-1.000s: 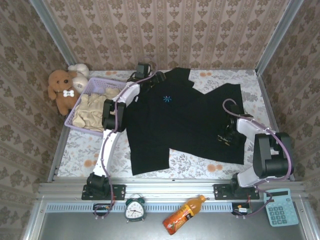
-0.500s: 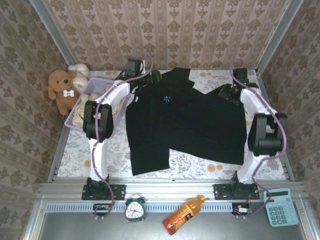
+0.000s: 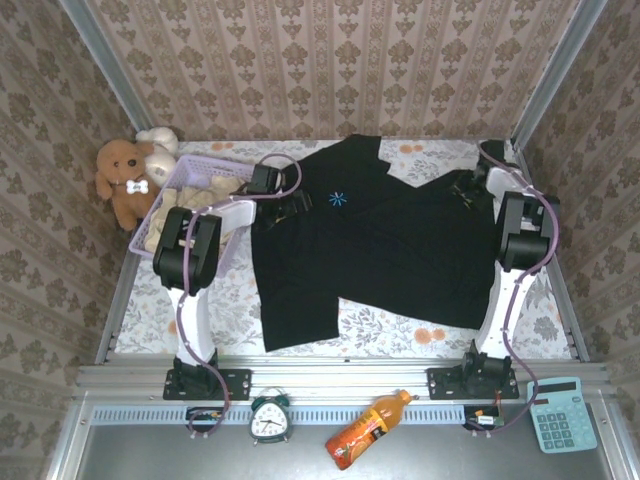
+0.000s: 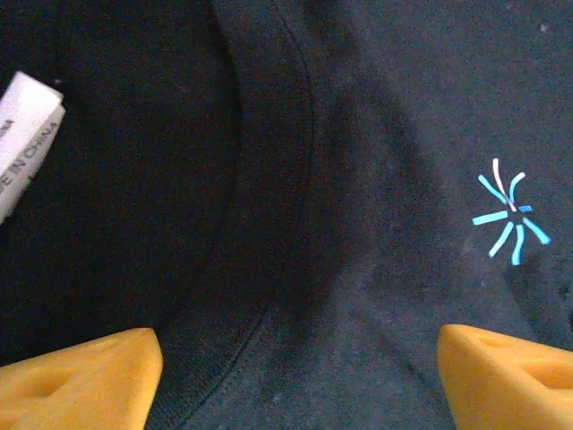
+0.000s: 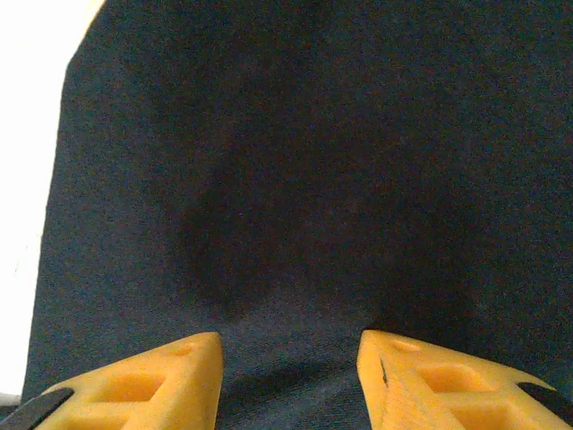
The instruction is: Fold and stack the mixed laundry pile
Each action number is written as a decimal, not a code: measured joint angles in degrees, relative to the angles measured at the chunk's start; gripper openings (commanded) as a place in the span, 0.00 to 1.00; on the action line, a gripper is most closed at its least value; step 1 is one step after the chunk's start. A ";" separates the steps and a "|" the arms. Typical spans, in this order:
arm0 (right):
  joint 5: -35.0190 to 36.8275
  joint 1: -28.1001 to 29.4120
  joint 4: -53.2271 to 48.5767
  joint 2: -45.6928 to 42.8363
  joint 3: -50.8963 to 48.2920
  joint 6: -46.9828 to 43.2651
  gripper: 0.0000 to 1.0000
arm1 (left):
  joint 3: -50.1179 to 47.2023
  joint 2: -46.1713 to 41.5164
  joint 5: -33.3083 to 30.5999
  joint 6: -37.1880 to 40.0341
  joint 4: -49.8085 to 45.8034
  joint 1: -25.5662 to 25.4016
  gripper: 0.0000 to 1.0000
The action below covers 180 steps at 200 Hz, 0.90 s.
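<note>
Both arms have swung round since a second ago: we see the right one up from the shirt's near right side to the far right corner of the table (image 3: 400, 320), and the left elbow pulled back. Left gripper (image 4: 300, 372) hangs wide open over the black garment (image 3: 370, 250) at its collar (image 4: 269, 179), gripping nothing. Right gripper (image 5: 291, 376) is partly open over plain black cloth, empty too. The black garment's spread across mid-table; the cream-beige one (image 3: 205, 192) sits in the lavender basket (image 3: 205, 160), far left corner.

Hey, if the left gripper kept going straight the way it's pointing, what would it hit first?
Most likely the black shirt, at its ribbed collar between the white label and the light-blue starburst mark. The left gripper faces it, open; the gap is hard to judge.
</note>
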 measured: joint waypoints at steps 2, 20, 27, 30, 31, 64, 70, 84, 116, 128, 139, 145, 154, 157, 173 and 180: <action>-0.04 -0.42 0.02 0.00 0.00 0.02 0.47 | -0.26 -0.15 0.00 -0.09 0.04 -0.02 0.83; -1.11 -3.15 0.02 0.00 0.04 0.26 0.47 | -3.58 -2.32 -0.09 -0.63 1.11 -0.22 0.84; -1.66 -4.07 -0.20 0.15 0.31 0.20 0.47 | -4.92 -3.26 -0.09 -0.74 1.14 -0.39 0.84; -1.84 -4.37 -0.46 0.33 0.52 0.15 0.48 | -5.55 -3.76 -0.09 -0.76 1.18 -0.50 0.84; -1.88 -4.44 -0.52 0.35 0.59 0.15 0.48 | -5.86 -3.98 -0.09 -0.79 1.20 -0.55 0.84; -4.98 -5.07 -2.64 2.62 4.87 -0.76 0.51 | -10.16 -8.52 0.50 -1.25 -2.19 -2.36 0.85; -5.51 -4.90 -2.67 2.73 5.07 -0.96 0.51 | -9.99 -8.72 0.66 -1.27 -3.15 -2.64 0.85; -6.54 -4.37 -2.80 2.67 5.05 -1.84 0.53 | -7.72 -8.55 0.81 -1.25 -6.60 -3.39 0.86; -7.78 -3.39 -2.49 -1.60 -0.68 -3.32 0.55 | 8.35 -3.19 1.42 -0.28 -9.99 -5.05 0.82; -7.89 -3.13 -2.60 -4.70 -3.98 -3.74 0.55 | 16.76 0.79 2.21 0.44 -9.33 -5.79 0.79; -8.07 -3.02 -2.23 -7.76 -7.04 -3.80 0.55 | 24.39 5.16 3.04 1.22 -8.96 -6.27 0.75; -8.22 -2.99 -1.99 -9.51 -8.76 -3.80 0.55 | 28.26 7.69 3.37 1.49 -8.68 -6.51 0.73; -8.57 -2.97 -1.38 -11.98 -11.47 -3.80 0.55 | 34.51 11.74 4.11 2.19 -8.76 -6.86 0.71; -8.66 -2.93 -1.16 -12.72 -12.39 -3.78 0.54 | 36.74 13.53 4.48 2.27 -8.72 -6.95 0.71; -9.01 -2.56 0.13 -16.39 -17.53 -3.74 0.54 | 45.51 20.61 6.08 2.29 -9.05 -7.15 0.69; -9.05 -2.29 0.48 -17.55 -19.71 -3.72 0.54 | 48.24 23.50 6.75 2.23 -9.20 -7.15 0.70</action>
